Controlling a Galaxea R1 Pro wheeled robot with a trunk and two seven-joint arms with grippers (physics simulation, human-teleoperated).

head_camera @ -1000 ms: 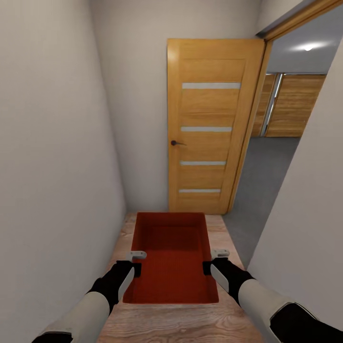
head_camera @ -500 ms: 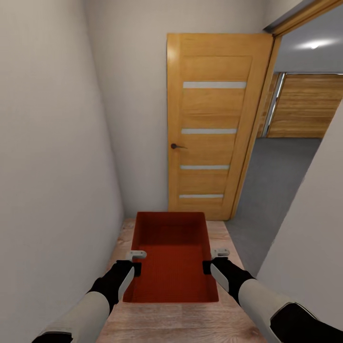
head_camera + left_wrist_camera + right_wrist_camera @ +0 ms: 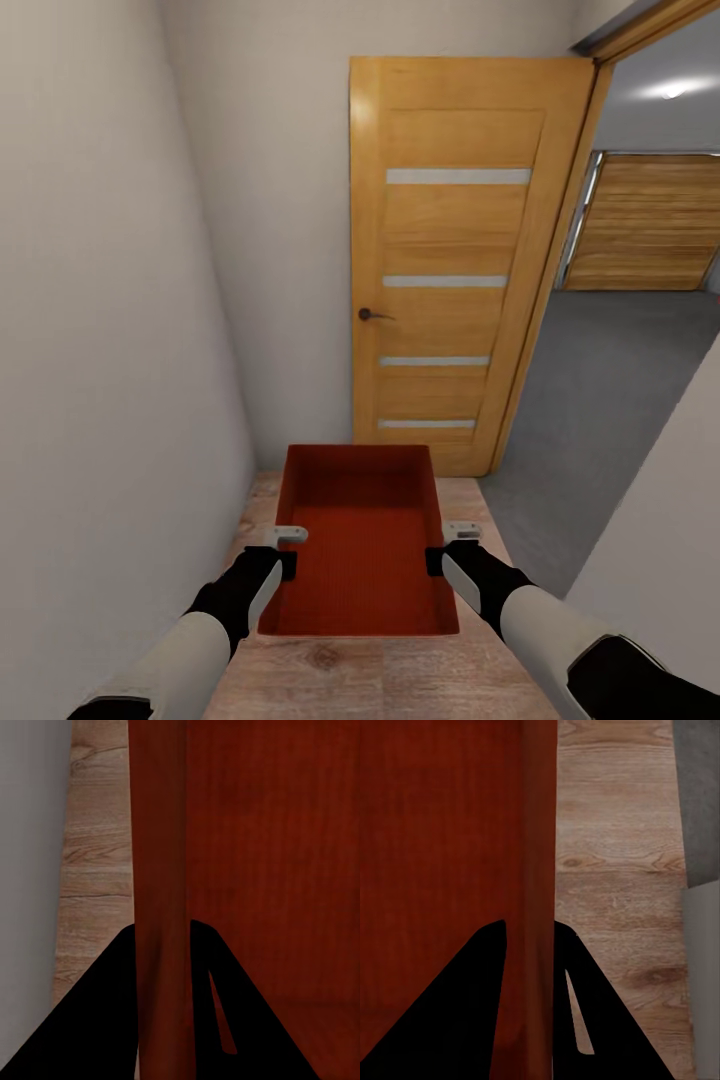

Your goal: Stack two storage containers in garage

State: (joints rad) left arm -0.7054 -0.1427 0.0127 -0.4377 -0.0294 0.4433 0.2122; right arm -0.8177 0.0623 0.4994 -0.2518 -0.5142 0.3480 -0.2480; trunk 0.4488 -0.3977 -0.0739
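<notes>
An orange-red storage container (image 3: pixel 362 540), open-topped, is held in front of me above light wood plank flooring (image 3: pixel 380 680). My left gripper (image 3: pixel 283 562) is shut on its left wall (image 3: pixel 159 907). On the opposite side my right gripper (image 3: pixel 437 560) is shut on the right wall (image 3: pixel 538 870); in both wrist views the black fingers straddle the wall. Through the doorway ahead on the right lies the garage with its dark grey concrete floor (image 3: pixel 610 390).
I am in a narrow corridor with a white wall (image 3: pixel 100 350) close on the left and another wall (image 3: pixel 670 540) near on the right. A honey-wood door (image 3: pixel 450 270) with frosted strips stands open ahead. Wooden panelled doors (image 3: pixel 650 225) show at the garage's far side.
The view has advanced towards the door and shifted, showing more of the garage floor. The container stays held the same way between both grippers.
</notes>
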